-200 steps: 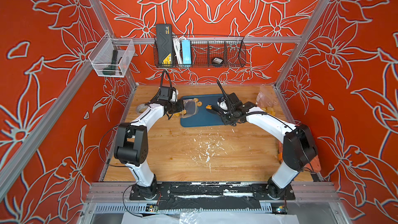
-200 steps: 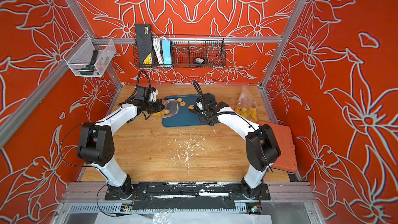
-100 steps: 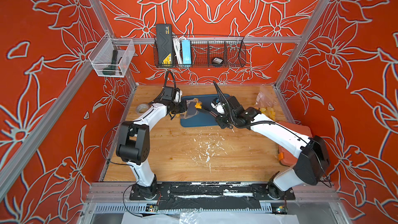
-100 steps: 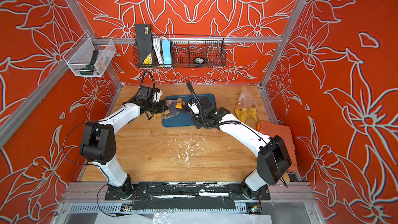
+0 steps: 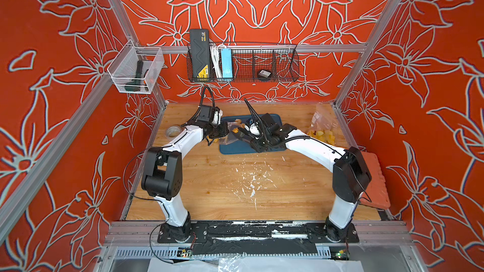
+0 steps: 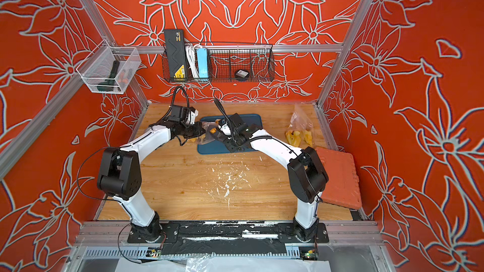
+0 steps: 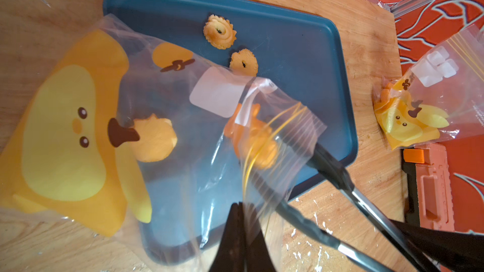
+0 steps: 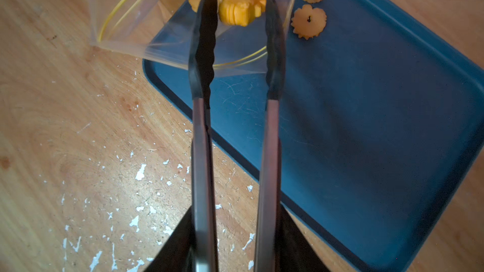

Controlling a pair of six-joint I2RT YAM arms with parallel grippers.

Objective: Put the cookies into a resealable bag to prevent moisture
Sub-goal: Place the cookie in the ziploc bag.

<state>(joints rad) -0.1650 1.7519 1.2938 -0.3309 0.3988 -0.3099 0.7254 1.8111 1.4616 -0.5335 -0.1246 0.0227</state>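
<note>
My left gripper [image 7: 239,205] is shut on the rim of the clear resealable bag [image 7: 170,87] with a yellow cartoon print, holding its mouth up over the blue tray [image 7: 301,48]. My right gripper [image 8: 235,231] is shut on black-tipped tongs [image 8: 201,126], whose arms stand apart. A blurred orange cookie [image 8: 239,9] sits between the tong tips at the bag's mouth. One cookie [image 7: 154,139] lies inside the bag. Two flower-shaped cookies [image 7: 219,35] [image 7: 243,62] lie on the tray. In both top views the grippers [image 5: 225,130] [image 6: 222,137] meet over the tray's left end.
A second clear bag [image 5: 322,132] with yellow contents lies at the back right. An orange case [image 5: 372,176] is at the right edge, and a tape roll [image 5: 172,130] by the left wall. White flecks [image 5: 251,184] dot the wooden table. A wire basket [image 5: 243,62] hangs on the back wall.
The right arm has carried the tongs and orange cookie left from the tray to the bag's mouth, and the tong arms have spread. The left gripper has lifted the bag's rim.
</note>
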